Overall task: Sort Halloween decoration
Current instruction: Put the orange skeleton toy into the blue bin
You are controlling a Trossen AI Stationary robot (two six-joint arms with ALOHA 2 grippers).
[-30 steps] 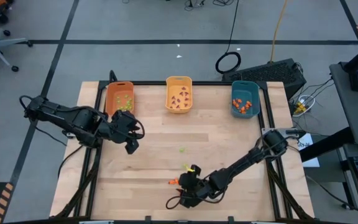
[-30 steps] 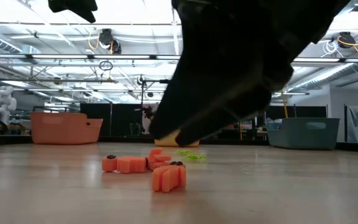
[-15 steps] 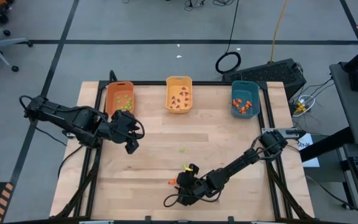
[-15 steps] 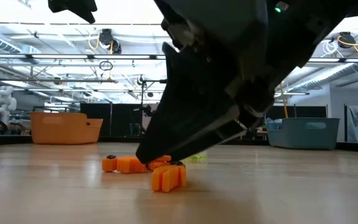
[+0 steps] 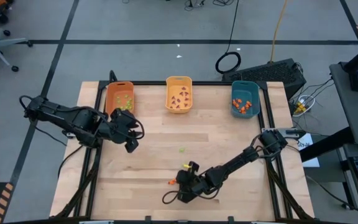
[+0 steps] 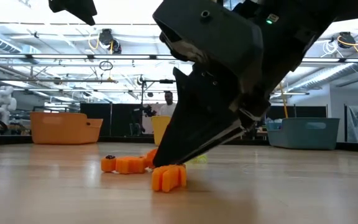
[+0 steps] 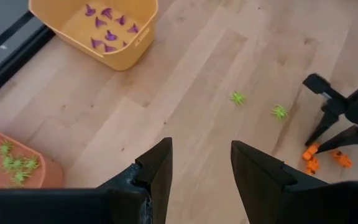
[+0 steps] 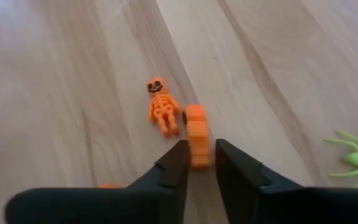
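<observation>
High view: right gripper sits low on the desk at about 6 o'clock, arm stretched in from the 4 o'clock edge. Right wrist view: its fingers are narrowed around the near end of an orange segmented trinket, which lies flat on the wood between the tips. Looks pinched, but contact on both sides is hard to confirm. An orange skeleton trinket lies just beside it, apart from the fingers. A green spider lies off to the side on bare wood.

Low view: right gripper tilts down with its tips at the orange pieces; another orange bit lies just beside them.

Left gripper hovers at about 9 o'clock near the orange bin, fingers parted with nothing between them. Left wrist view shows two green spiders loose mid-desk, near each other.

Bins sit in a row at 12 o'clock: orange bin holds green trinkets, yellow bin holds purple trinkets, teal bin holds orange trinkets.
</observation>
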